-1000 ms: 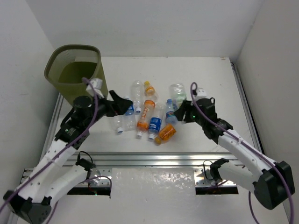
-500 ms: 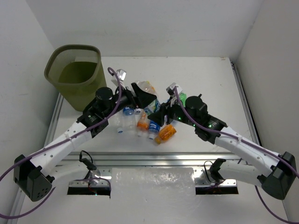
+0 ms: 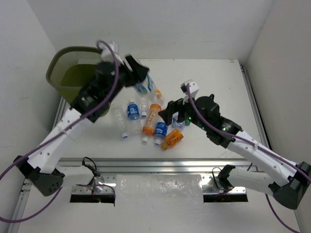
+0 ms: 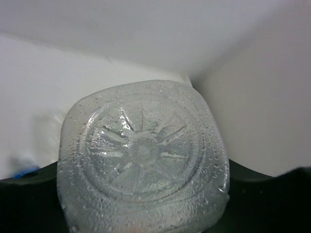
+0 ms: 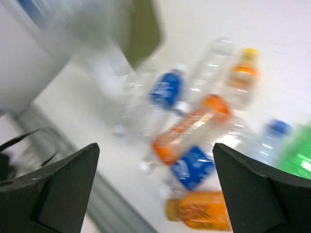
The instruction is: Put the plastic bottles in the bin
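One clear bottle [image 3: 144,87] lifted, right pincer [image 3: 164,112] opened

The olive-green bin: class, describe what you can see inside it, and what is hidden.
Inside the bin only bare olive inner wall shows. The left arm covers the opening's right side, so that part is unseen.

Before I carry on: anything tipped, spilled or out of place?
Nothing stands out. The bin stands upright; the loose bottles lie on their sides, no spill visible. The left gripper holds a clear bottle near the bin; the right gripper is open above the others.
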`<state>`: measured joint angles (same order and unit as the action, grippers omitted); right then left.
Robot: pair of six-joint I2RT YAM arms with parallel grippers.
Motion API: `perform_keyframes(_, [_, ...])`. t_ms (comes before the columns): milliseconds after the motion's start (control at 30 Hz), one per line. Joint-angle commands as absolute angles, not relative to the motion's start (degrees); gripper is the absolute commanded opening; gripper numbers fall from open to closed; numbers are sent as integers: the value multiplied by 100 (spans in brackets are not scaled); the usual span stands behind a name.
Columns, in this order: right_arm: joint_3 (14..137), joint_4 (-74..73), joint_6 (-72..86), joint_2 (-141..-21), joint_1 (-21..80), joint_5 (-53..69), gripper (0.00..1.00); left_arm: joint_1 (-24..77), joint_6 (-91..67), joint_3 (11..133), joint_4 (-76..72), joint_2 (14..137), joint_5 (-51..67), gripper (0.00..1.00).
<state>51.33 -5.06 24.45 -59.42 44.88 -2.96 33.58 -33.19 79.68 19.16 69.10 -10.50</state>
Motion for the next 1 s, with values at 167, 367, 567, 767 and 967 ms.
perform_keyframes(167, [5256, -1960, 3120, -5800, 2760, -659, 99, 784, -2857, 11316, 4464, 8171, -3303, 0])
perform_keyframes(367, [5466, -2021, 2848, -6642, 2304, -563, 99, -499, -2725, 11734, 4624, 9157, -3358, 17])
perform_keyframes(567, [6397, -2355, 2690, -8303, 1917, -685, 99, -536, -2698, 11690, 4667, 9607, -3234, 99])
perform_keyframes(767, [6697, -1961, 2540, -9579, 1530, -440, 98, -536, -2382, 11056, 4420, 8922, -3296, 100])
perform_keyframes(967, [6768, -1680, 2373, -10362, 1424, 104, 82, -519, -2224, 10390, 4404, 7851, -2438, 100])
